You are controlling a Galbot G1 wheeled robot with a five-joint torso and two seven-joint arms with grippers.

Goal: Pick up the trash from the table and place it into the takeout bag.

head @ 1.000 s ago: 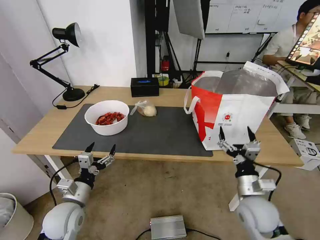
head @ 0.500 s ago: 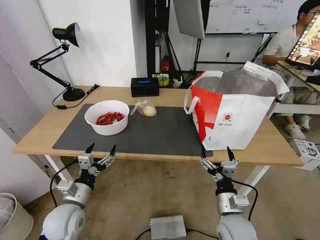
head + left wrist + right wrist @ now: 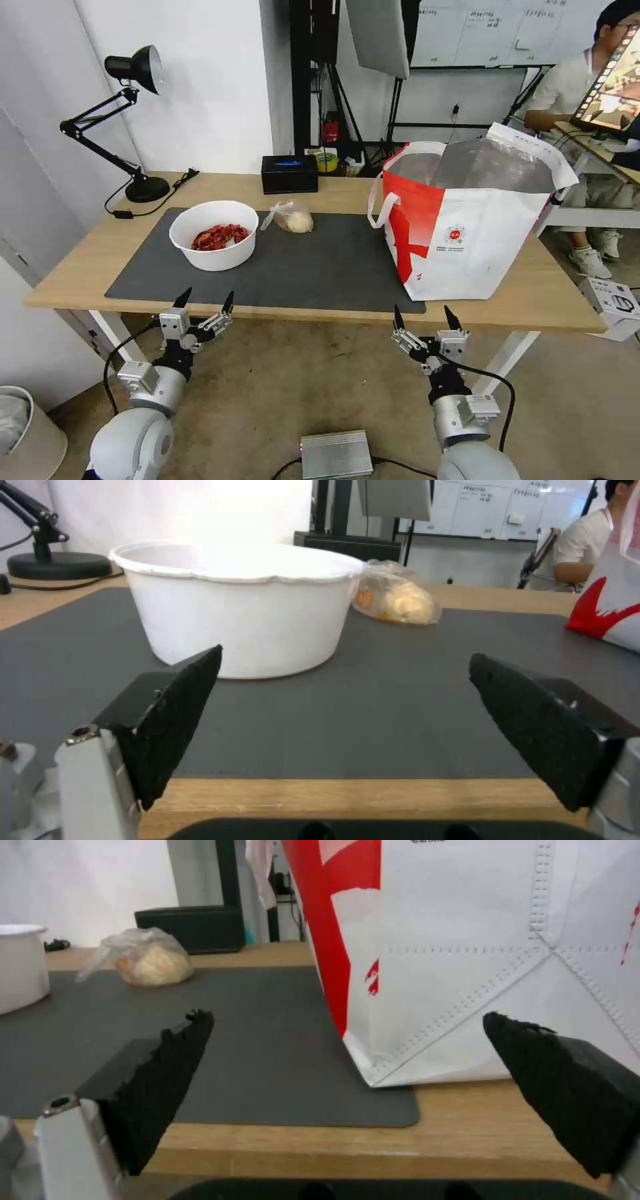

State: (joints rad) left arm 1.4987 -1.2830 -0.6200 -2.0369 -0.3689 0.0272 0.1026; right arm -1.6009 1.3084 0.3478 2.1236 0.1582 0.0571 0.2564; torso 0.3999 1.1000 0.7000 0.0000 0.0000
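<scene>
Left claw (image 3: 204,301) hangs with its fingers spread wide and empty just off the near edge of the bench (image 3: 80,267), tips pointing toward the far side; the right claw (image 3: 425,317) hangs likewise, wide and empty, off the same edge below the takeout bag (image 3: 487,233). On the dark grey mat (image 3: 320,267) two pieces of trash show: the white round bowl (image 3: 213,235) with red shells stands straight ahead of the left claw and a little toward the lamp (image 3: 133,120), while the clear bag with the beige lump (image 3: 293,219) lies beyond it, just beside the bowl on the side toward the takeout bag. Seen from the left wrist, the bowl (image 3: 243,605) covers only the left part of the space ahead between the fingers. By position, the left arm is judged the nearer to both pieces; the takeout bag stands open-topped at the mat's far right, nearer the right arm.
</scene>
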